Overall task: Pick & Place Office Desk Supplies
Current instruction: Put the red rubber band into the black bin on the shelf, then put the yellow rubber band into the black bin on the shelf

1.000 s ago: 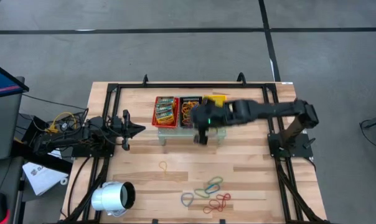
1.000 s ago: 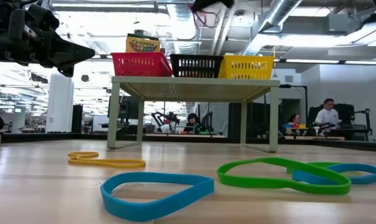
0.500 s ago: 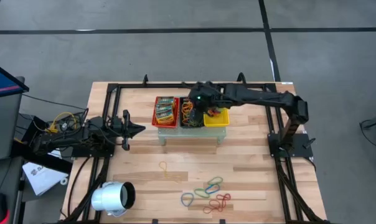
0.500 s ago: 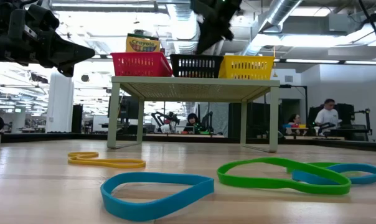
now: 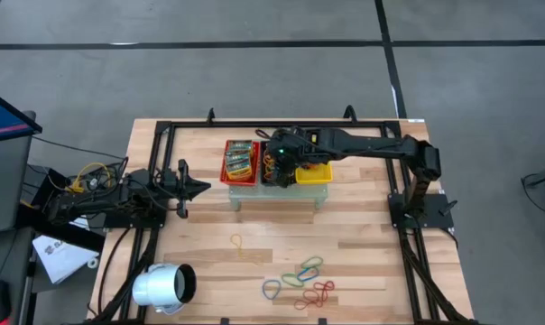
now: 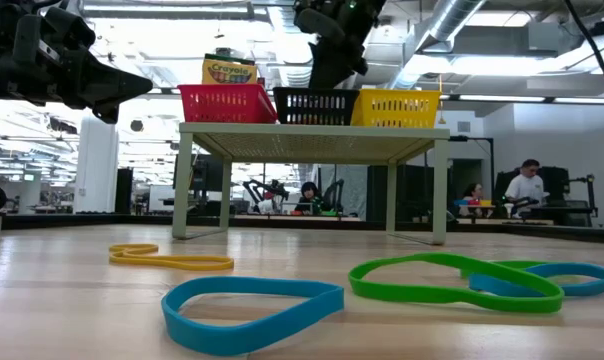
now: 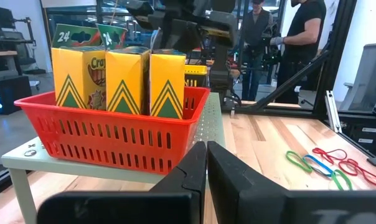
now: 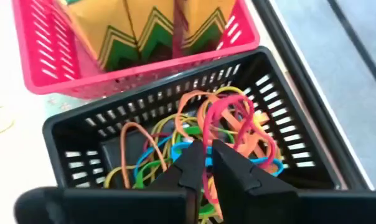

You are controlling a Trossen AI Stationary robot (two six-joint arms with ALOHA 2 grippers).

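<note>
Wooden slatted tabletop (image 5: 254,226), framed by black rails, was recorded inside a grey-floored workshop. Since a second earlier, the right gripper (image 8: 205,163) had been carried from the small stand's front edge to above the black mesh basket (image 8: 76,134); its fingers were parted only slightly, a red rubber-band loop (image 8: 228,118) hanging just ahead, grip uncertain. Delivery was judged under way. Loose coloured rubber bands (image 5: 301,278) remained on the near boards. Left gripper (image 7: 205,163) was kept shut, empty, parked left.
</note>
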